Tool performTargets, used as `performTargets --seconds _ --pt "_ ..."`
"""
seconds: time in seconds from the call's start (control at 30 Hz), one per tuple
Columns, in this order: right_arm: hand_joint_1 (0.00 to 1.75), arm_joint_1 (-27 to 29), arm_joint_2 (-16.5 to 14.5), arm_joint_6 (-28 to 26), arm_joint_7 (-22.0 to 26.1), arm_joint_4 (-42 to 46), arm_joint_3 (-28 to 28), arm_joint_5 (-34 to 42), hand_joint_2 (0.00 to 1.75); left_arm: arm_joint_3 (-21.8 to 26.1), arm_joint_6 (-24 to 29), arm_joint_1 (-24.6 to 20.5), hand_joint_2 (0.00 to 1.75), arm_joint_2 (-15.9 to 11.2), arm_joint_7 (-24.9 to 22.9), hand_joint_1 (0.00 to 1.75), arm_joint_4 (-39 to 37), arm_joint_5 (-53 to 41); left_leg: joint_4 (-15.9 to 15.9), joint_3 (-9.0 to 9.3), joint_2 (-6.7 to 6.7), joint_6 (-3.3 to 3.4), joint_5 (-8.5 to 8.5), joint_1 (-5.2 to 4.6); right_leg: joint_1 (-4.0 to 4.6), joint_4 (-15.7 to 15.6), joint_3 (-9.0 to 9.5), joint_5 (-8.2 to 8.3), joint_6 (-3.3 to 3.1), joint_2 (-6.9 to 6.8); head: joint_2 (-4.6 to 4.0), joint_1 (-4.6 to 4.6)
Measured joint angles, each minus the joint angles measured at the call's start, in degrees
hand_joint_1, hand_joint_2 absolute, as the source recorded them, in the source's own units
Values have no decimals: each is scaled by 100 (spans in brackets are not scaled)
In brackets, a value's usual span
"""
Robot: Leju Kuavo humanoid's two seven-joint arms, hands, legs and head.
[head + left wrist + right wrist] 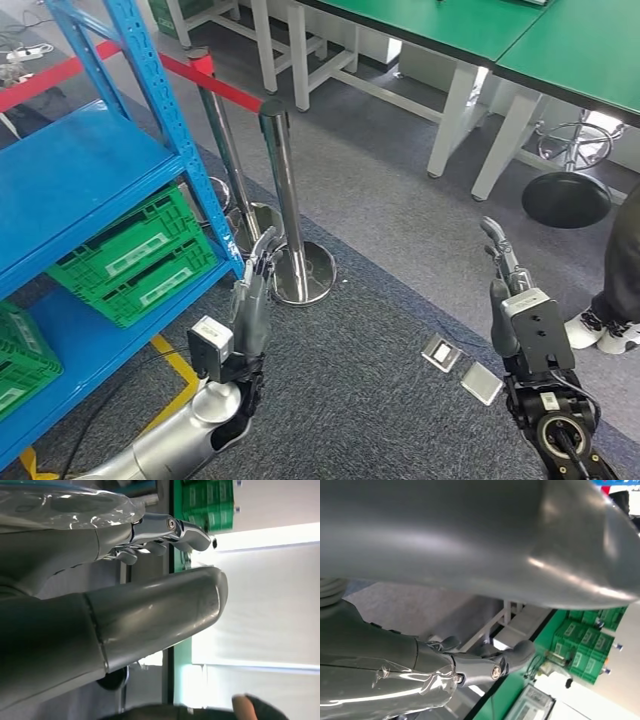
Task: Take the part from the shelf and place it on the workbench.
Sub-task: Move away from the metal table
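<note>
1. Blue shelf (90, 170) taken as landmark; stands at far left of head view, slanted blue upright along its near corner.
2. Green crates (132, 260) on lower level of shelf, white labels on their sides; another green crate (19, 360) further left on same level, cut by frame edge.
3. Task's part: cannot tell which item it is; nothing in either hand, green crates seated on shelf.
4. Left hand (253, 300) raised just off shelf's near corner, beside the blue upright, not touching it. Fingers (181, 530) straight and held loosely together, thumb apart from them, gripping nothing.
5. Right hand (509, 290) well away from shelf, over grey carpet. Fingers (486, 662) extended, slightly bent, thumb clear of them, holding nothing.
6. Two chrome stanchion posts (283, 190) just beyond shelf's corner, red belt (215, 85) running between them and on behind the shelf frame.
7. Green-topped counter (468, 25) with white legs far from shelf, across carpet.
8. Black round stool (566, 195) beside counter legs.
9. Two metal floor plates (460, 368) in carpet between the hands, nearer right hand.
10. Person's dark trouser leg and white shoes (604, 330) at edge farthest from shelf.
</note>
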State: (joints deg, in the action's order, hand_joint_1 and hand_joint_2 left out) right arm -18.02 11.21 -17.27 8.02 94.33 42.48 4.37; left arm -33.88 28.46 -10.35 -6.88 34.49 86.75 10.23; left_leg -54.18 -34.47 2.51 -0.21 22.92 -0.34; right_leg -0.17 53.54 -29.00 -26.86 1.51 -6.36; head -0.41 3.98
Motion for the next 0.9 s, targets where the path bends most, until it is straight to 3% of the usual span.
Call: performTargets --seconds 0.03,0.1,0.17,0.23,0.27,0.3,0.33,0.4,0.47,0.53,0.57,0.63,0.67,0.7,0.77,0.8,0.83,0.9 --pt "0 1 -1 1 2 4 -1 -3 0 0 1 3 0 -1 1 0 0 -1 15 13 -66 32 -3 9 -7 -2 9 -23 29 -36 0 -9" --pt "0 0 -1 2 6 13 -3 -11 0 0 4 5 0 -1 2 0 0 -3 60 59 -188 96 -17 34 -34 192 -52 -182 83 133 0 -35" --pt "0 11 -1 0 7 17 -6 -19 0 0 9 3 0 10 3 0 0 -5 80 92 -301 142 -23 56 -55 886 -367 -527 117 455 0 -85" --pt "0 47 1 -2 6 16 -3 -19 0 0 11 17 0 22 2 0 -1 -6 75 96 -438 162 -20 53 -57 1666 -770 -783 135 585 0 -111" --pt "0 65 1 -2 7 16 -1 -19 0 0 11 26 0 26 2 0 -1 -7 71 100 -516 165 -18 51 -58 1810 -868 -766 137 604 0 -113" --pt "0 76 1 -2 7 15 -2 -19 0 0 11 33 0 27 2 0 -1 -7 66 107 -601 163 -16 50 -61 1709 -852 -630 132 617 1 -114" --pt "0 80 1 -2 7 15 -4 -19 0 0 11 37 0 29 3 0 -1 -9 57 117 -685 156 -11 52 -69 1388 -730 -404 123 654 1 -115" --pt "0 78 1 -2 8 16 -8 -20 0 0 11 34 0 36 4 0 0 -18 23 119 -838 124 6 54 -110 548 -375 -17 103 911 1 -118" --pt "0 79 2 -2 11 24 -8 -20 0 0 12 32 0 42 6 0 0 -26 -4 68 -965 68 -1 66 -127 135 -161 69 80 1122 0 -120" --pt "0 76 1 -2 14 31 -5 -21 0 0 14 45 0 42 7 0 0 -31 10 14 -1089 -8 -39 81 -118 92 -114 61 29 1049 0 -121" --pt "0 72 1 -2 14 31 -5 -21 0 0 16 54 0 39 8 0 0 -34 -3 -4 -1042 -40 -32 74 -124 64 -105 77 -4 978 0 -115" --pt "0 63 1 -4 15 32 -11 -21 0 0 19 53 0 33 9 0 0 -36 -309 -162 -734 -84 160 47 -143 9 -82 111 -66 820 1 -67" --pt "0 64 2 -7 16 32 -13 -21 0 0 19 48 0 33 9 0 -1 -36 -646 -325 -529 -100 339 45 -131 0 -77 118 -84 742 1 -45" --pt "0 70 2 -9 17 32 -13 -21 0 0 18 42 0 32 9 0 -2 -32 -1060 -530 -409 -117 530 53 -121 -3 -82 117 -98 662 1 -25" --pt "0 89 2 -19 17 30 -9 -21 0 0 5 43 0 32 9 0 -10 -24 -1695 -853 -317 -141 732 74 -107 -2 -89 109 -112 489 0 -20" --pt "0 96 2 -25 17 29 -8 -21 0 0 -2 45 0 31 9 0 -15 -19 -1728 -875 -295 -147 689 82 -104 -1 -91 103 -112 407 0 -15" --pt "0 99 2 -33 17 28 -8 -21 0 0 -8 45 0 30 10 0 -20 -13 -1524 -768 -262 -146 549 87 -101 0 -86 95 -106 330 1 -9" --pt "0 96 2 -44 19 29 -9 -21 0 0 -9 32 0 28 13 0 -24 -4 -688 -309 -95 -131 190 76 -88 4 -65 68 -72 200 1 9"
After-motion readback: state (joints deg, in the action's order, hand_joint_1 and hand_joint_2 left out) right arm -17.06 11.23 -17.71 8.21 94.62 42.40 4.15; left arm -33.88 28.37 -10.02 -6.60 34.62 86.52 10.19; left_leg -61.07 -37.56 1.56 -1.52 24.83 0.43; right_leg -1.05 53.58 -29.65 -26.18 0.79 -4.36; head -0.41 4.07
